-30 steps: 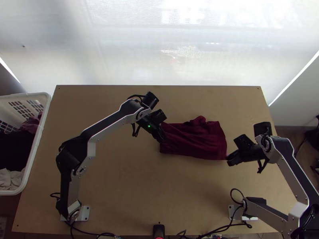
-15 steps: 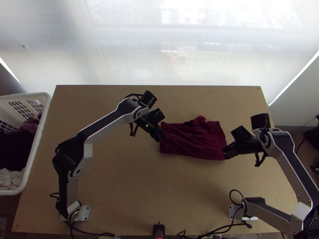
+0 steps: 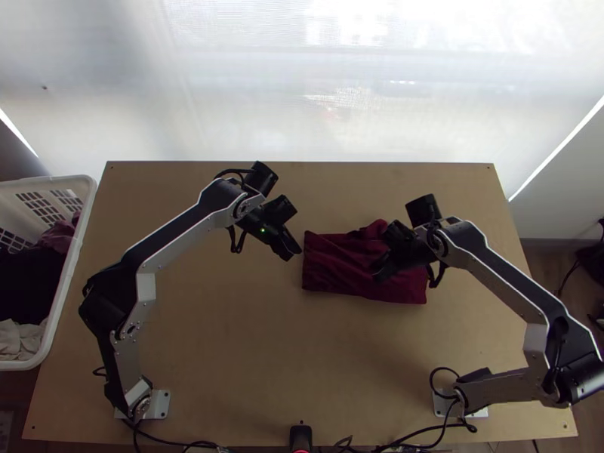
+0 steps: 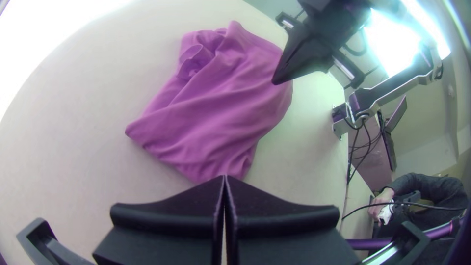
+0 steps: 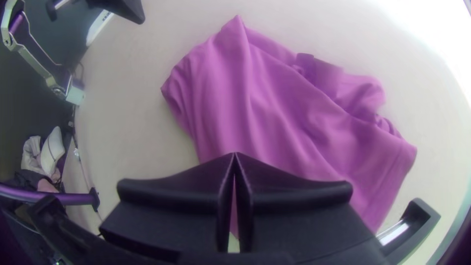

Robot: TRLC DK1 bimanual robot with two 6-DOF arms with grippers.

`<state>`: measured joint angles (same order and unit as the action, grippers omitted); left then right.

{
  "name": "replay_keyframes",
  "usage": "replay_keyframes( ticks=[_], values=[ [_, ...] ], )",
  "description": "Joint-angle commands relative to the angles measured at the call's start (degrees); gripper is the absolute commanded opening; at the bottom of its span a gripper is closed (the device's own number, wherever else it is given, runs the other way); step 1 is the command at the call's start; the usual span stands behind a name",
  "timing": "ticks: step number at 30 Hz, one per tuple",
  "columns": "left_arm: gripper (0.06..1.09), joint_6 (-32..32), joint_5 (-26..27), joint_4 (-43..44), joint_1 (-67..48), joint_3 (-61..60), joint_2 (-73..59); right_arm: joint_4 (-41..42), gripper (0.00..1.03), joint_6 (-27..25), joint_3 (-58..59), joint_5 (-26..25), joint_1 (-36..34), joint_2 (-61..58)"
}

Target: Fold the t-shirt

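T-shirt (image 3: 340, 281): matt cloth, soft wrinkles. Surface (image 3: 226, 325): smooth, matt wood. Left tool (image 3: 289, 251) and right tool (image 3: 377, 273): smooth black, plastic-looking, dull sheen. Left arm (image 3: 180, 243), right arm (image 3: 502, 281): silvery metal-looking sides. Basket (image 3: 86, 204), far left: smooth white plastic.

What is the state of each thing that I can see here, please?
Shirt: folded to a rough rectangle, bunched at far edge
Left gripper: shut, beside the shirt
Right gripper: shut, over the shirt
Basket: open-topped, clothes inside
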<state>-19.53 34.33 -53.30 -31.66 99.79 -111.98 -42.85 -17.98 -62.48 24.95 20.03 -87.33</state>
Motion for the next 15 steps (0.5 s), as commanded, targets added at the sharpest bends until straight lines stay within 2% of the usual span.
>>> replay_keyframes(
  ticks=[1, 5, 15],
  values=[
    [0.09, 0.11, 0.39, 0.12, 0.99, -2.23, 0.98, 3.21, 0.03, 0.31, -3.53, 1.94, 3.35, -8.3],
    [0.09, 0.11, 0.39, 0.04, 2.13, -2.58, 1.59, 3.56, 0.03, 0.31, -4.32, 2.82, 5.1, -10.14],
    [0.09, -0.16, 0.3, 0.12, 4.5, -3.9, 2.03, 6.73, 0.03, -1.89, -4.93, 3.7, 3.87, -19.99]
  ],
)
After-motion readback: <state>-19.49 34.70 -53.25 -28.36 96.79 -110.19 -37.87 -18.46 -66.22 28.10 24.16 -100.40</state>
